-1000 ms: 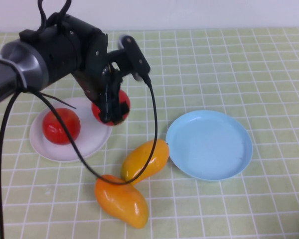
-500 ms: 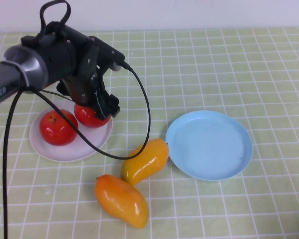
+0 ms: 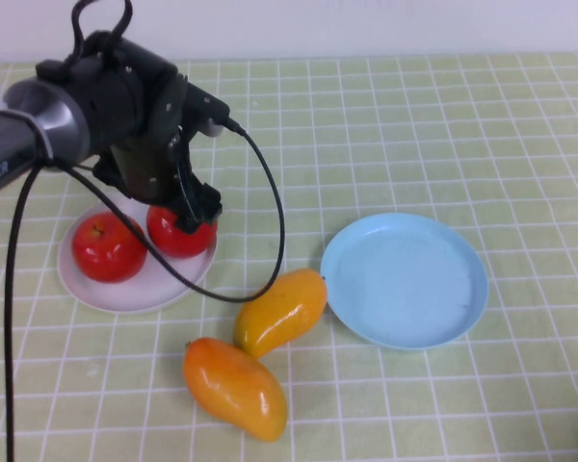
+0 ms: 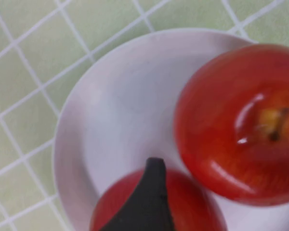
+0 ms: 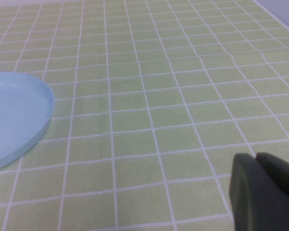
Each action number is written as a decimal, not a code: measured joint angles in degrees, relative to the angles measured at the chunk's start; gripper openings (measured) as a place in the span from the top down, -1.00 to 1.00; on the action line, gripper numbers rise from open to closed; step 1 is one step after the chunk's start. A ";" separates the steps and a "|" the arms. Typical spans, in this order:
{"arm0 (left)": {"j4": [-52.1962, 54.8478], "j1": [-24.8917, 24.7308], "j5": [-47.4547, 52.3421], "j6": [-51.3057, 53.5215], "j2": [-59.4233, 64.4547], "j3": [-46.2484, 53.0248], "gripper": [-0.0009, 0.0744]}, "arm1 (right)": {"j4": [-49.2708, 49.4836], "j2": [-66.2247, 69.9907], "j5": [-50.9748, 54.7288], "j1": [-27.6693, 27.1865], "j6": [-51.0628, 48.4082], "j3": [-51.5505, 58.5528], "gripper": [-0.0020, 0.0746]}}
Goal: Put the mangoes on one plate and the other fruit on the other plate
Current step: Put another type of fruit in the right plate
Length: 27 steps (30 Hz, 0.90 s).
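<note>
Two red apples lie side by side on the white plate (image 3: 140,298): one (image 3: 108,247) on its left half, the other (image 3: 178,234) on its right half. My left gripper (image 3: 189,208) hangs right over the right-hand apple, open, its jaws wide on either side of the fruit, which rests on the plate. In the left wrist view one dark fingertip (image 4: 152,192) crosses that apple (image 4: 195,209), next to the other apple (image 4: 241,120). Two mangoes, one yellow-orange (image 3: 281,310) and one deeper orange (image 3: 234,387), lie on the cloth. The light blue plate (image 3: 405,279) holds nothing. My right gripper (image 5: 256,158) is shut above bare cloth.
A green checked cloth (image 3: 443,125) covers the table. The left arm's black cable (image 3: 270,241) loops down over the cloth to the yellow-orange mango. The blue plate's edge (image 5: 19,115) shows in the right wrist view.
My left gripper carried the second apple leftward and down onto the white plate beside the first one, and its jaws have spread off it. The mangoes and blue plate stayed put.
</note>
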 joint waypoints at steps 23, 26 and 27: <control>-9.09 0.00 15.20 -1.00 -9.64 -12.96 0.95 | 0.00 0.00 0.00 0.00 0.00 0.00 0.99; -11.24 0.00 14.16 -0.91 -16.56 -8.88 0.96 | 0.00 0.00 0.00 0.00 0.00 0.00 0.99; -11.56 0.00 13.12 -0.88 -19.10 -6.74 0.96 | 0.00 0.00 0.00 0.00 0.00 0.00 0.99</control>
